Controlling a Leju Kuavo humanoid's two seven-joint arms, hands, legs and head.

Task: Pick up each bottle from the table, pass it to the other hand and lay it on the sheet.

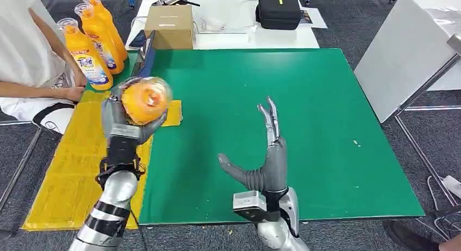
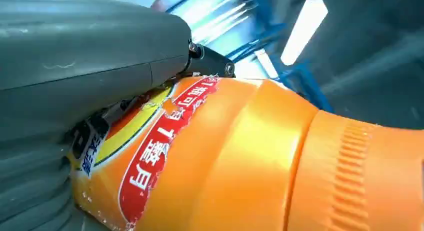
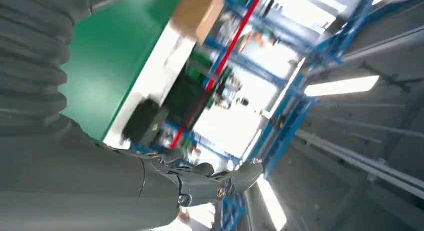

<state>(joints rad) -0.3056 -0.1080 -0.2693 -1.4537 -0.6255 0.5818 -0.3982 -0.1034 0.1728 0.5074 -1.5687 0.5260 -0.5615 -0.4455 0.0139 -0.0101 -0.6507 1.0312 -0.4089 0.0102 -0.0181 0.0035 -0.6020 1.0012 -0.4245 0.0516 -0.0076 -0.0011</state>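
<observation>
gripping the bottle, left robot hand raised.

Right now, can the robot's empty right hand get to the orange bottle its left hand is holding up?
Probably yes. The right hand is open, and nothing stands between it and the bottle held by the left hand.

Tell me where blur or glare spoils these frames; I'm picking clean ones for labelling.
Head view: the bottle in the left hand is smeared; the right hand and green sheet are sharp. Left wrist view: label readable, bright ceiling light behind. Right wrist view: background blurred, ceiling lights blown out.
</observation>
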